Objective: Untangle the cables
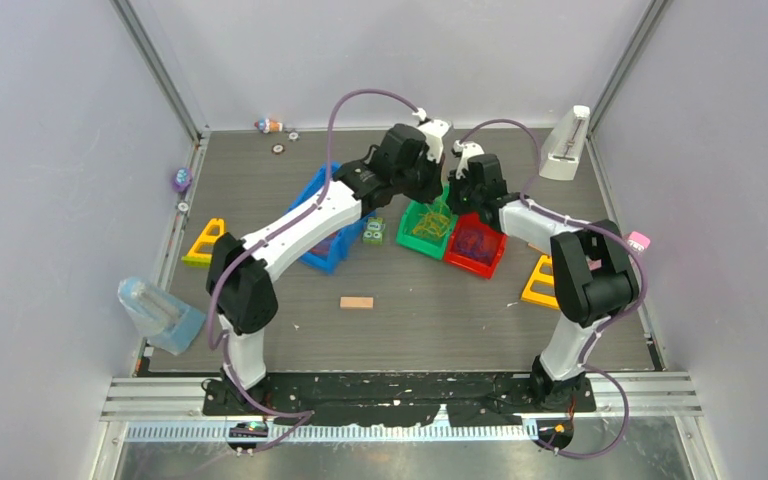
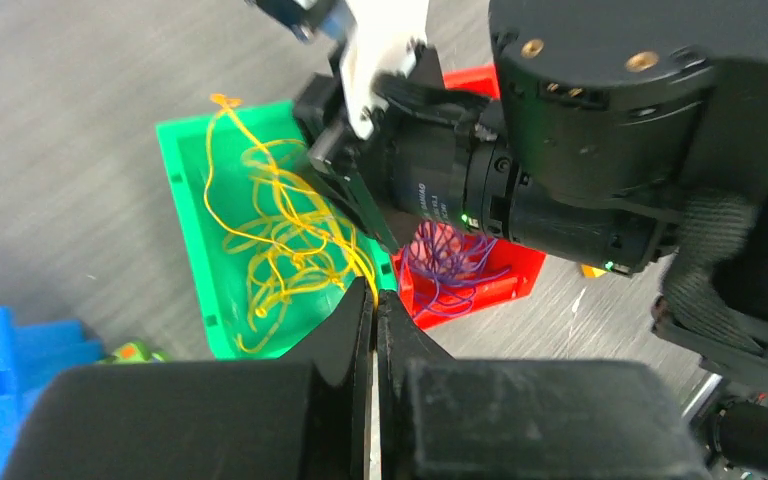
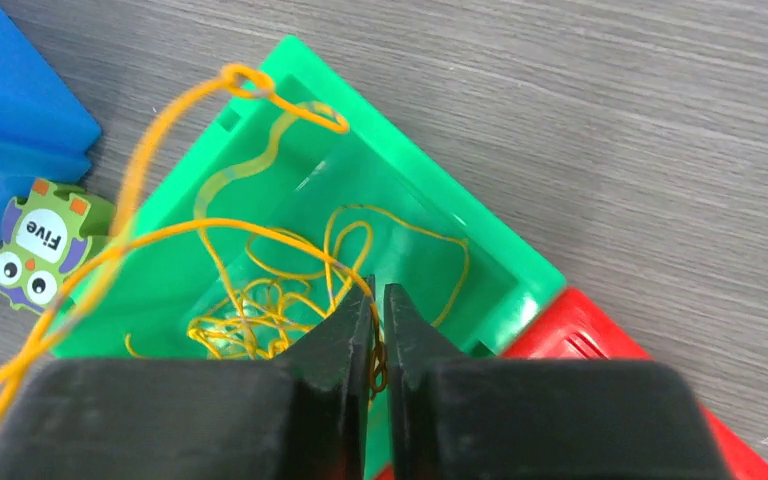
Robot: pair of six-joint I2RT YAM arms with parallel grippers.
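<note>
From above, thin yellow cable (image 1: 433,222) lies looped in the green bin (image 1: 405,236). Left wrist: my left pincer (image 2: 372,295) is closed on a yellow strand over that bin. Right wrist: my right pincer (image 3: 378,295) is opening slightly around curly yellow strands above it.

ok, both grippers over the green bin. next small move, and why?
Probably lift the left gripper a little, away from the right gripper. Only the left looks shut on the yellow cable, whose loops lie bunched in the green bin; gentle tension should pull a strand free.
</note>
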